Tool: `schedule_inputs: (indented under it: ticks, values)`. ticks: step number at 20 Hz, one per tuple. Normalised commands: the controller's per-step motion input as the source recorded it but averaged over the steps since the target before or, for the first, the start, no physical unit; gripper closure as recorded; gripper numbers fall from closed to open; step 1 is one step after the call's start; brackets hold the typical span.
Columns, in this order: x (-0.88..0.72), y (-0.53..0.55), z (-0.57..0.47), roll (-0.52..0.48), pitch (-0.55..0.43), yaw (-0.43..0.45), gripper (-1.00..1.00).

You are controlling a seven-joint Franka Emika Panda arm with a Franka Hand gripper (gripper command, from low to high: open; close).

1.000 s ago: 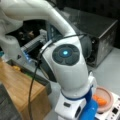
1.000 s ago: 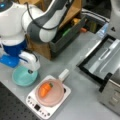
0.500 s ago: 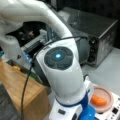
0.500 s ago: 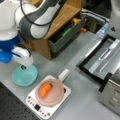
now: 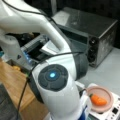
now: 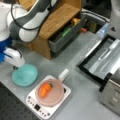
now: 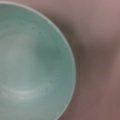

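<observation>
The white gripper (image 6: 14, 58) hangs at a front view's left, right above the far left rim of the shallow teal ceramic bowl (image 6: 25, 75); whether it touches that rim cannot be told, and its fingers are not clear enough to say whether they are spread or pressed together. Nothing can be seen held in it. In the wrist view the same teal bowl (image 7: 32, 62) fills the left and middle, seen straight from above, with the grey table (image 7: 100, 62) to its right and no finger in sight.

Just to the right of the bowl in a front view stands a white flat induction cooker with buttons (image 6: 37, 106), and on it a pink round pan with a short white handle (image 6: 56, 96). An orange carrot with a green top (image 6: 45, 89) lies inside the pan; it shows in both front views (image 5: 98, 100).

Behind the bowl stands a wooden cabinet (image 6: 57, 17) with an open grey drawer (image 6: 67, 37) holding small coloured items. At the right is a metal toaster oven (image 6: 112, 90) with its door folded down (image 6: 100, 60).
</observation>
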Motion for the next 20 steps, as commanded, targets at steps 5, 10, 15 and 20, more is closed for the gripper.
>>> schedule_inputs:
  ticks: [5,10,15,20]
  values:
    - [0.27,-0.22,0.1,0.027,0.277,0.019,-1.0]
    - [0.11,-0.06,0.07,0.046,0.236,0.009,-1.0]
    - [0.1,-0.03,-0.01,0.014,0.187,0.014,-1.0]
    - [0.05,0.02,-0.09,0.021,0.156,0.046,-1.0]
